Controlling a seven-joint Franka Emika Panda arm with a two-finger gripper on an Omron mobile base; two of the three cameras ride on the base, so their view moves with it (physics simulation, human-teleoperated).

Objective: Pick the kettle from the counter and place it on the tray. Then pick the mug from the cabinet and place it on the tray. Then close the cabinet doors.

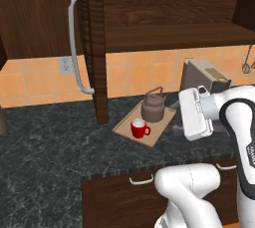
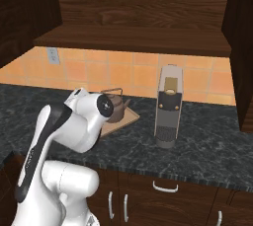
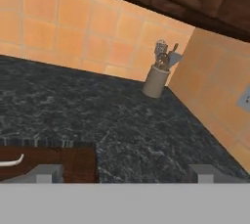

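The brownish-grey kettle (image 1: pixel 153 106) stands on the light-tan tray (image 1: pixel 159 129), with the red mug (image 1: pixel 139 129) beside it at the tray's near left. The right base view also shows the kettle (image 2: pixel 114 106) and tray (image 2: pixel 127 118), partly behind my arm. The cabinet is open: its left door (image 1: pixel 97 48) stands edge-on with its white bar handle (image 1: pixel 74 43), and the wood shelf (image 1: pixel 174 35) is bare. My gripper (image 3: pixel 127 171) is open with nothing between its fingertips (image 3: pixel 49 171). It looks over dark counter (image 3: pixel 122 120) towards a corner, right of the tray and apart from it.
A boxy coffee machine stands on the counter right of the tray. The right cabinet door (image 2: pixel 242 47) hangs open at the far right. A utensil holder (image 3: pixel 156 78) sits in the tiled corner. Drawers with white handles (image 1: pixel 142 179) lie below the counter edge.
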